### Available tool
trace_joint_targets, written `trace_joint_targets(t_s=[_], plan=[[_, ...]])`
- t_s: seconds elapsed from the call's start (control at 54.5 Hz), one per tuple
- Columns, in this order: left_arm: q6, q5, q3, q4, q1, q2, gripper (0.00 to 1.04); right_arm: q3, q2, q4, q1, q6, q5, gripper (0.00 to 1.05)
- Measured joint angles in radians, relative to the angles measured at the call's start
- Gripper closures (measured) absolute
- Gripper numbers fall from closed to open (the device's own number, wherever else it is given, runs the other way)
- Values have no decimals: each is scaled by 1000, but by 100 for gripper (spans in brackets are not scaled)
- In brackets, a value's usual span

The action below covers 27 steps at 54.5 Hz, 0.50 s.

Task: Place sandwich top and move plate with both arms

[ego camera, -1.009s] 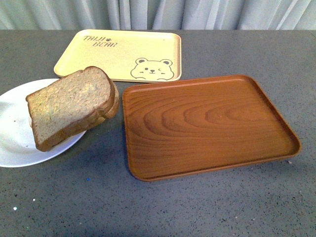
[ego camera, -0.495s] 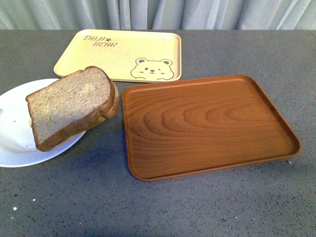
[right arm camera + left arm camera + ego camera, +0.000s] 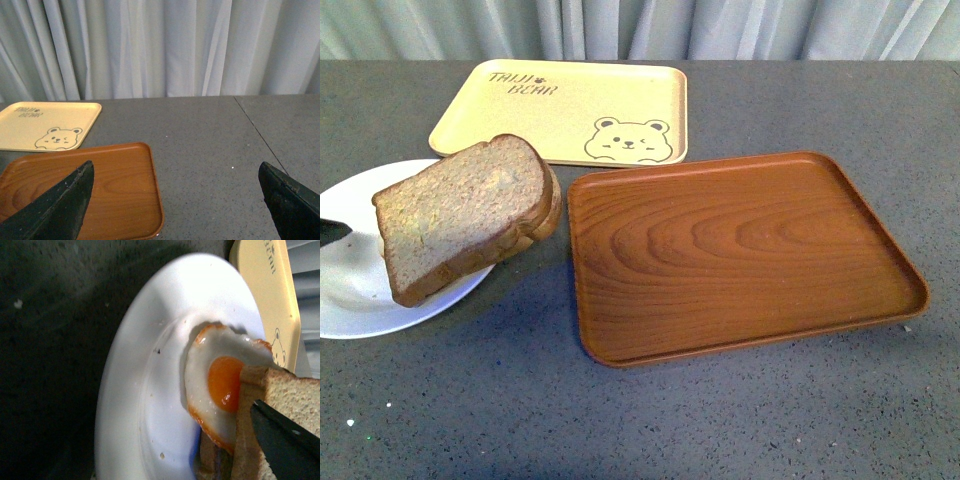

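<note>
One sandwich top (image 3: 460,215) lies over the fried egg (image 3: 220,385) on the plate (image 3: 350,290), left of frame. Right tool (image 3: 175,172) gapes wide, empty; whether the left tool (image 3: 282,440) is open cannot be told.

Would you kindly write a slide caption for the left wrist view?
Fried egg over the plate, with the sandwich top partly covering its yolk.

Soft, even light fills the front view. In the left wrist view the plate (image 3: 145,405) glares white; the frame's left lies dark.

Front overlooks table (image 3: 720,420), left wrist close over plate (image 3: 145,380)
</note>
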Motion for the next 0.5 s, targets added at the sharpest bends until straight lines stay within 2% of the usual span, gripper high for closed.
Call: trace_joint_targets(t_s=[0.018, 0.092, 0.183, 0.33, 0.44, 0.495], plan=[[-6, 0, -5, 0, -4, 0, 31, 0, 0, 0, 0, 0, 0, 9], [-13, 0, -13, 3, -9, 0, 40, 0, 0, 0, 0, 0, 0, 9], [-24, 2, -29, 13, -14, 0, 62, 0, 0, 0, 0, 0, 0, 9], [-39, 10, -52, 24, -16, -4, 81, 0, 0, 0, 0, 0, 0, 9], [-58, 16, -82, 39, -15, -23, 103, 0, 0, 0, 0, 0, 0, 9], [-56, 24, -94, 46, -14, -31, 102, 0, 0, 0, 0, 0, 0, 9]])
